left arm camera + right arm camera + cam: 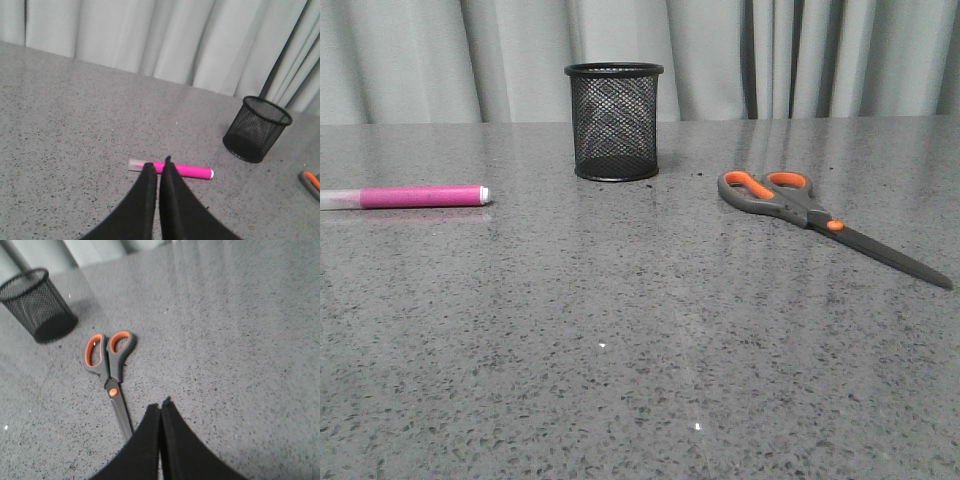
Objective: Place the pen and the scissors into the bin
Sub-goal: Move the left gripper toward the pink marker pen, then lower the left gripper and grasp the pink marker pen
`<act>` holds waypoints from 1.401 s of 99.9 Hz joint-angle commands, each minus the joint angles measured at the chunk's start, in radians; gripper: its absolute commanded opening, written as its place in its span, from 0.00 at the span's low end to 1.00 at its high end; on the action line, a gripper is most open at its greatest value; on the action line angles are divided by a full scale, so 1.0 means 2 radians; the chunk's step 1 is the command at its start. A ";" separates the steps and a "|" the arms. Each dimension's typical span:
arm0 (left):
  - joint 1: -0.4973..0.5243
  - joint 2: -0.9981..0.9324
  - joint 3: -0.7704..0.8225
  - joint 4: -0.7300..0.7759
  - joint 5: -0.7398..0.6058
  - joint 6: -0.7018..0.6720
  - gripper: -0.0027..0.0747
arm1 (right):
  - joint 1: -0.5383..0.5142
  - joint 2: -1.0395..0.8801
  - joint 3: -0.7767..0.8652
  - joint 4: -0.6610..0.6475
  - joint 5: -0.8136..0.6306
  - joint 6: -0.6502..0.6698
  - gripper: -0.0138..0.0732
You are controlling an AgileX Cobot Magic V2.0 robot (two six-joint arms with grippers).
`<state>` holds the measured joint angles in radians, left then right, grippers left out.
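Note:
The pink pen point(415, 196) lies flat at the far left of the grey table, white tip toward the bin. The black mesh bin point(614, 121) stands upright at the back centre. The scissors point(800, 205) lie closed at the right, handles toward the bin, blades pointing right and toward me. Neither gripper shows in the front view. In the left wrist view my left gripper point(158, 166) is shut and empty, held above the table in front of the pen point(187, 171). In the right wrist view my right gripper point(161, 406) is shut and empty, beside the scissors' point(111, 371) blades.
A pale curtain point(740, 55) hangs behind the table's far edge. The bin also shows in the left wrist view point(257, 129) and the right wrist view point(37, 305). An orange scissor handle point(312, 181) peeks in at the left wrist view's edge.

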<state>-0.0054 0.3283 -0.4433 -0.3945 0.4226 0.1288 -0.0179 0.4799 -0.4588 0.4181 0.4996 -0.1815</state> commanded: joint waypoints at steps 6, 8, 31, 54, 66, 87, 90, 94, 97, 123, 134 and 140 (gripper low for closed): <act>-0.003 0.075 -0.073 0.017 0.019 0.010 0.01 | -0.003 0.073 -0.077 -0.002 0.008 -0.023 0.09; -0.003 0.084 -0.079 0.017 0.022 0.016 0.01 | -0.003 0.081 -0.084 -0.002 0.010 -0.023 0.09; -0.003 0.151 -0.118 0.011 0.041 0.041 0.04 | 0.018 0.140 -0.131 -0.001 0.021 -0.033 0.27; -0.003 0.186 -0.120 -0.053 0.036 0.079 0.46 | 0.031 0.169 -0.142 -0.001 0.023 -0.034 0.64; -0.003 0.204 -0.121 -0.066 0.031 0.090 0.59 | 0.031 0.169 -0.142 -0.001 0.018 -0.040 0.64; -0.004 0.271 -0.157 -0.150 0.079 0.275 0.55 | 0.031 0.169 -0.142 -0.001 0.013 -0.052 0.64; -0.004 0.285 -0.166 -0.161 0.093 0.307 0.54 | 0.031 0.169 -0.142 -0.001 0.013 -0.053 0.64; -0.004 0.308 -0.181 -0.172 0.108 0.351 0.52 | 0.031 0.169 -0.142 -0.001 0.014 -0.053 0.64; -0.004 0.324 -0.192 -0.176 0.125 0.377 0.51 | 0.031 0.169 -0.142 -0.001 0.014 -0.055 0.64; -0.004 0.477 -0.302 -0.178 0.231 0.578 0.51 | 0.031 0.169 -0.142 -0.001 0.022 -0.070 0.64; -0.004 0.531 -0.336 -0.178 0.262 0.679 0.51 | 0.031 0.169 -0.142 -0.001 0.022 -0.072 0.64; -0.004 0.553 -0.351 -0.178 0.274 0.725 0.51 | 0.031 0.169 -0.142 -0.001 0.022 -0.073 0.64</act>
<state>-0.0070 1.4005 -1.0785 -0.7016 0.9385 1.4365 0.0416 0.8154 -0.7062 0.4121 0.5955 -0.3108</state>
